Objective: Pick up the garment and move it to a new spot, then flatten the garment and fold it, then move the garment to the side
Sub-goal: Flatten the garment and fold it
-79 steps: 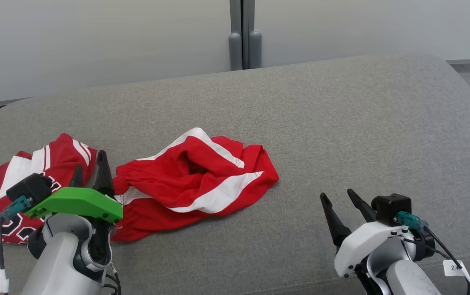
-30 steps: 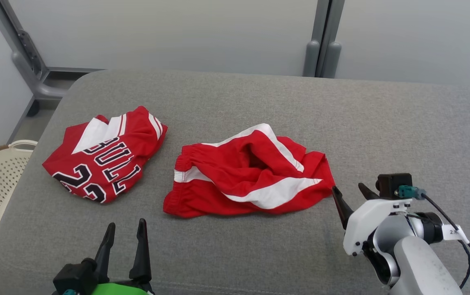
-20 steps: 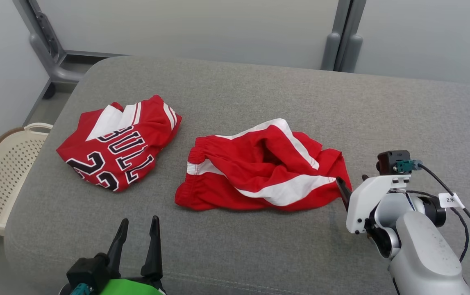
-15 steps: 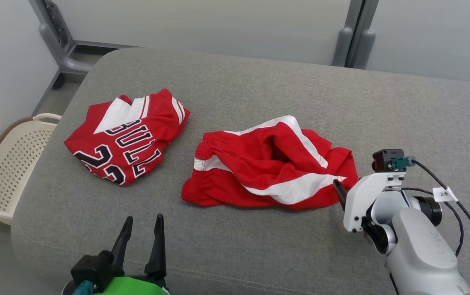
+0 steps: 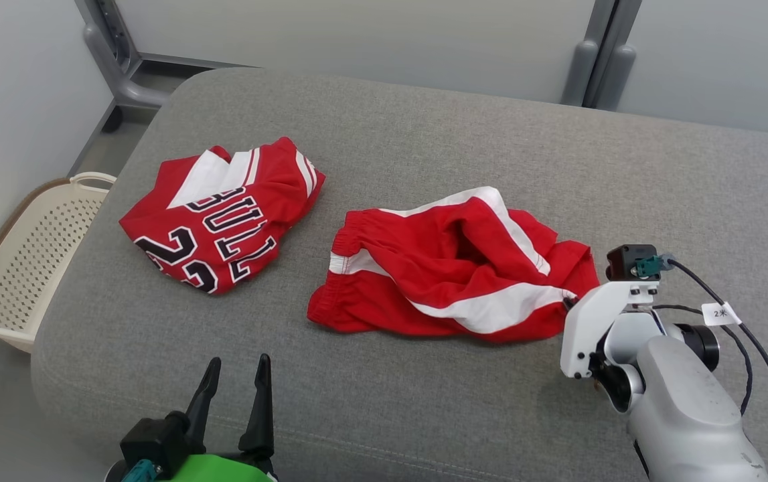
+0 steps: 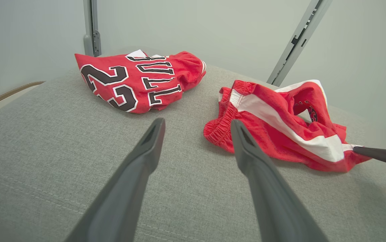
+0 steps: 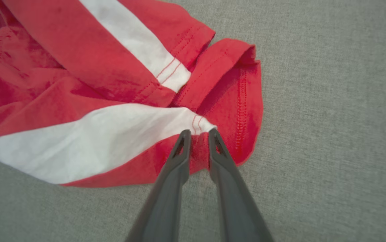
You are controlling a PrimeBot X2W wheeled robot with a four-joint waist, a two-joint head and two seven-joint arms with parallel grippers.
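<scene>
The garment (image 5: 450, 268) is a pair of red shorts with white stripes, lying crumpled in the middle of the grey cushion (image 5: 424, 127). My right gripper (image 5: 568, 302) is at its right corner. In the right wrist view the gripper (image 7: 199, 134) has its fingers drawn close together, with a pinch of the red hem (image 7: 199, 153) between them. From the left wrist view the shorts (image 6: 280, 124) lie ahead and to the right of my left gripper (image 6: 196, 124). That gripper (image 5: 236, 375) is open near the cushion's front edge, holding nothing.
A folded red jersey (image 5: 223, 214) with black and white lettering lies left of the shorts, also (image 6: 139, 80) ahead of the left fingers. A cream perforated basket (image 5: 15, 268) stands on the floor off the cushion's left end. Grey metal posts (image 5: 598, 60) rise behind.
The camera has swung, shifting the whole picture. My right gripper has reached forward to the shorts' right corner and its fingers have closed on the hem. The left gripper stays open.
</scene>
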